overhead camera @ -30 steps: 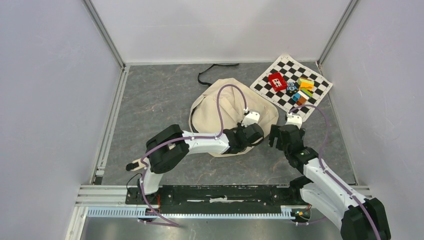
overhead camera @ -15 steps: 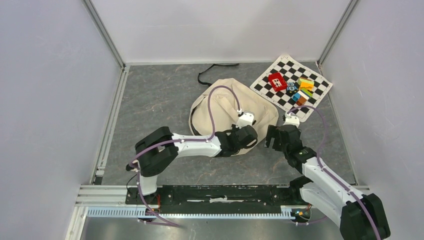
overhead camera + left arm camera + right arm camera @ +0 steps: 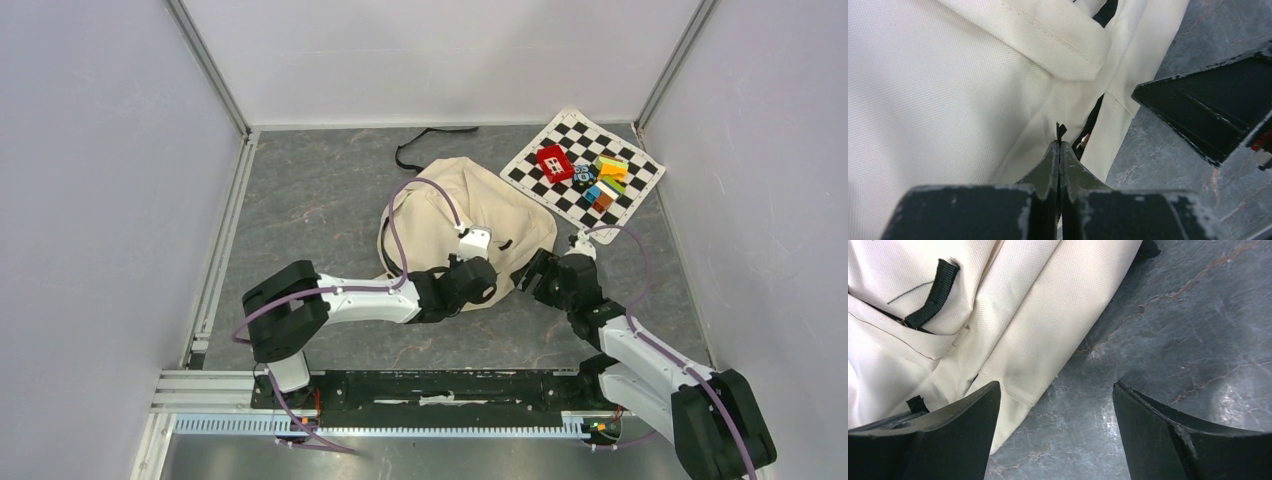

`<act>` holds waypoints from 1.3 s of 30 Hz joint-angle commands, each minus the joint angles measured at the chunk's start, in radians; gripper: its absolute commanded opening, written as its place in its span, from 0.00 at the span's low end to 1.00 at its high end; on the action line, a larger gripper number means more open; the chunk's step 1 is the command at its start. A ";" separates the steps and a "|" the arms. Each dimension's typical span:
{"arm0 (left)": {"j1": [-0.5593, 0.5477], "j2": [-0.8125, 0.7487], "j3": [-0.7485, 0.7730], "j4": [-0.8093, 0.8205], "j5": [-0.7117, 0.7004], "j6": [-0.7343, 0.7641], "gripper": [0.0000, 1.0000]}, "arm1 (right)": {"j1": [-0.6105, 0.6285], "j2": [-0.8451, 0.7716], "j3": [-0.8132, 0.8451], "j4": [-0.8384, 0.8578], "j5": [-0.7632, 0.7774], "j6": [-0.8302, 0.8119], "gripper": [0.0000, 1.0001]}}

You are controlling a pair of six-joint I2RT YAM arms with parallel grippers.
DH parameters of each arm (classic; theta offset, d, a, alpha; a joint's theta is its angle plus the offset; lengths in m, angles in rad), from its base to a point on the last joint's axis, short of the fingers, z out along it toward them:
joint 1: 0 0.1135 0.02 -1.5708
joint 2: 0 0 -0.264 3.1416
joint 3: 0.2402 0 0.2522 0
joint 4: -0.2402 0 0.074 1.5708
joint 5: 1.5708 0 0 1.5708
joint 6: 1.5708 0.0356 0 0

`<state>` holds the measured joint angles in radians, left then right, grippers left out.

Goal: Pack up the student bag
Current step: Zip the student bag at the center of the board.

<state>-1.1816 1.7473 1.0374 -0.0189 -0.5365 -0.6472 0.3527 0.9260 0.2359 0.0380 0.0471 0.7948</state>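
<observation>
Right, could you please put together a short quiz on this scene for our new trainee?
1. True or false: the right gripper is closed on the student bag.
2. What lies on the chequered mat? A) books B) coloured blocks C) pens
3. Fill in: the left gripper is pinched shut on a small black ___ of the bag.
Key: 1 false, its jaws stand open beside the bag; 2 B; 3 tab.
</observation>
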 commanded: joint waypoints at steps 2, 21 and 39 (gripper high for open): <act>-0.007 -0.061 -0.017 0.065 -0.017 -0.037 0.02 | -0.011 0.033 -0.014 0.128 -0.034 0.107 0.84; -0.008 -0.171 -0.095 0.098 -0.075 0.011 0.02 | -0.028 0.215 -0.024 0.351 0.020 0.139 0.00; -0.005 -0.674 -0.474 0.117 -0.139 0.062 0.02 | -0.082 0.177 0.009 0.284 0.093 0.101 0.00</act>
<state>-1.1889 1.1343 0.5823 0.0715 -0.6643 -0.6308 0.2863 1.1183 0.2214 0.3115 0.0650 0.9344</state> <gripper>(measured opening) 0.025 0.010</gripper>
